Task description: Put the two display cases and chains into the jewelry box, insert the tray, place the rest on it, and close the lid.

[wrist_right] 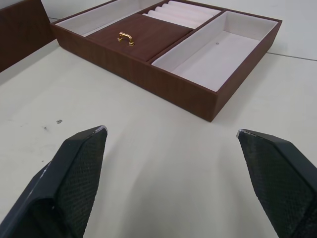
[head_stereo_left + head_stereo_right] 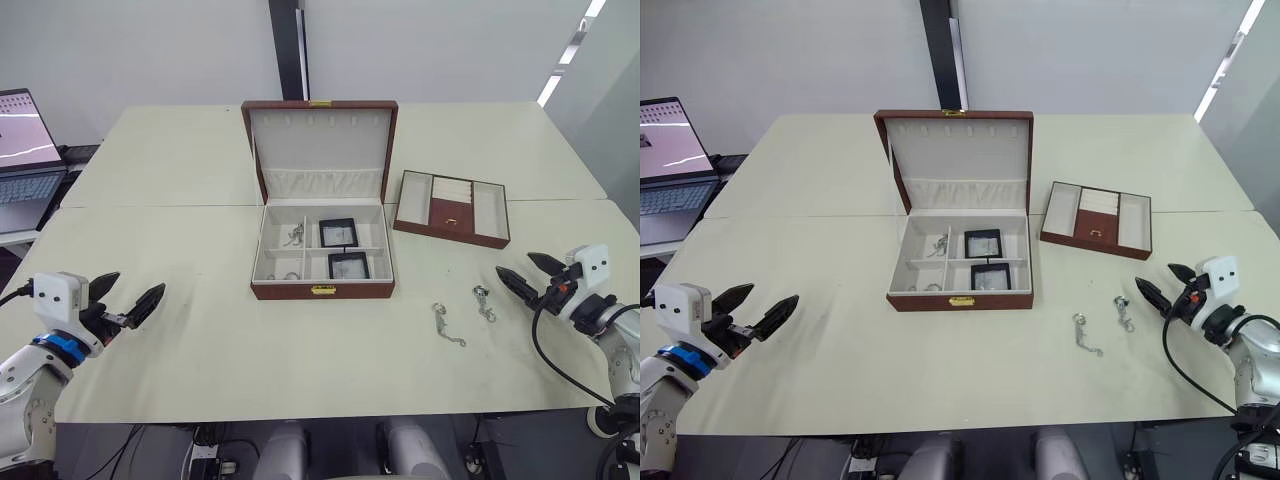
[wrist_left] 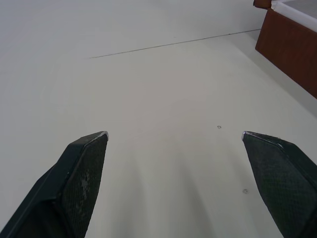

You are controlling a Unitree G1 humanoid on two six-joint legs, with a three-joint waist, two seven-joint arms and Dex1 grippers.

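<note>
From the head camera, the jewelry box [image 2: 322, 255] sits mid-worktop [image 2: 200, 330] with its lid [image 2: 320, 140] up. Both display cases [image 2: 338, 232] and some chains are inside, and two more chains [image 2: 448, 325] lie loose near the right end effector [image 2: 527, 272].

Left wrist view: left end effector [image 3: 173, 136] spread wide, holding nothing.

Right wrist view: right end effector [image 1: 171, 131] also released, tray [image 1: 168, 54] just ahead.

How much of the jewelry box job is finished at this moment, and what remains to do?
Done: both display cases lie in the open jewelry box, with chains in its left compartments. In hand: nothing; the left gripper and right gripper are open and empty. Left: the tray sits on the table beside the box, two small silver pieces lie loose, and the lid stands open.
</note>
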